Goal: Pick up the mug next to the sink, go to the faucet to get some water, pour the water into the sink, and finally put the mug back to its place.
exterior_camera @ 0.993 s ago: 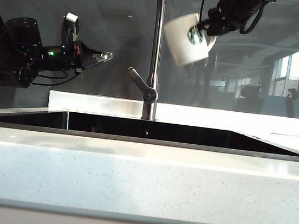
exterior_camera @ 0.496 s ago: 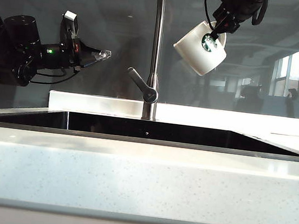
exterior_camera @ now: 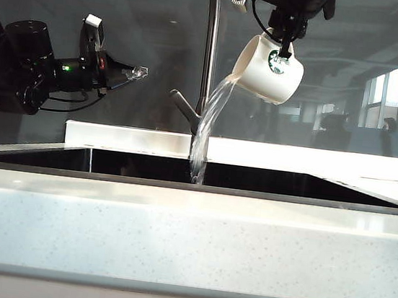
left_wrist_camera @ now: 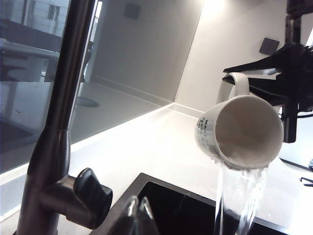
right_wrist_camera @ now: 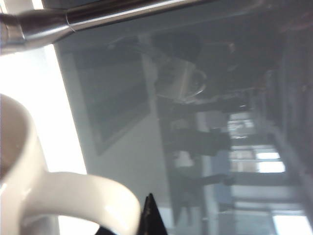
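Mug: the white ceramic cylindrical mug with the round green logo (exterior_camera: 270, 68) hung high over the basin, just right of the tap's stem; it was tipped mouth-down toward the left so its contents would fall inside the basin and not onto the table.
Water: a clear thin stream of water (exterior_camera: 208, 125) ran off the lowered rim and dropped into the dark interior — the tilt looked steep enough that the mug was probably emptying fast.
Right pincer: the right pincer (exterior_camera: 282, 37) reached in about level and pinched the mug's loop handle; holding by the handle left the mouth free, so nothing blocked the pour; in its wrist view the white handle (right_wrist_camera: 73, 196) sat right at the dark fingertip.
Left pincer: the left pincer (exterior_camera: 137, 73) was pressed together and held nothing; it hovered level at the left, well apart from the mug, likely parked there to stay out of the pour.
Faucet: the tall slim brushed-steel gooseneck faucet (exterior_camera: 208, 63) stood behind the basin, its angled lever (exterior_camera: 188, 111) low on the side; no flow from its spout could be seen.
Sink: the wide rectangular black-bottomed sink (exterior_camera: 311, 186) was set in the pale speckled stone table (exterior_camera: 187, 242).
Step judged: the pouring stage — returning the mug to its place remained.
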{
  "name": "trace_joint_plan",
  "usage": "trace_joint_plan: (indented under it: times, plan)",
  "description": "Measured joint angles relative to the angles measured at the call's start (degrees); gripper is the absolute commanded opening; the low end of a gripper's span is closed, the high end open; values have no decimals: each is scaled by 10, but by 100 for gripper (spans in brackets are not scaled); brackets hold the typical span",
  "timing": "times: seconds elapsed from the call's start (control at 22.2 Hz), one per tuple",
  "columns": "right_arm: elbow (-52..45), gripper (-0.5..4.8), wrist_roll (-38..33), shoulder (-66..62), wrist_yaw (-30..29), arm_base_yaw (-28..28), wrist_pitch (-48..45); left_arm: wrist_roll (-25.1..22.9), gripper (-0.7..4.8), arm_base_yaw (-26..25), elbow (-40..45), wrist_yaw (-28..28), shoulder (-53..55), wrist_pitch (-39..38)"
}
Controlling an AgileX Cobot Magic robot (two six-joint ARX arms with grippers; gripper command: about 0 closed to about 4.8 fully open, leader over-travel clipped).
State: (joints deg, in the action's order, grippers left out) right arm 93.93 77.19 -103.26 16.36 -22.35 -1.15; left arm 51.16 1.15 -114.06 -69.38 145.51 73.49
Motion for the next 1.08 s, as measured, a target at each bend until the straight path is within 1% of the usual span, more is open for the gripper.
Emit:
trace_joint_plan:
  times: [0.09, 0.18, 0.41, 0.59, 0.68, 0.95, 1.08]
  plan:
    - [0, -1, 28, 0, 2, -2, -7, 0, -5, 0, 0, 0, 0, 0]
    - [0, -1, 78, 1, 17, -8, -20, 0, -5, 0, 0, 0, 0, 0]
    - [0, -1, 138, 1, 49, -17, -24, 0, -5, 0, 0, 0, 0, 0]
    - [0, -1, 167, 1, 51, -19, -24, 0, -5, 0, 0, 0, 0, 0]
    - [0, -1, 202, 1, 52, -19, -30, 0, -5, 0, 0, 0, 0, 0]
    - [0, -1, 273, 3, 53, -20, -59, 0, -5, 0, 0, 0, 0, 0]
    - [0, -1, 288, 9, 53, -22, -58, 0, -5, 0, 0, 0, 0, 0]
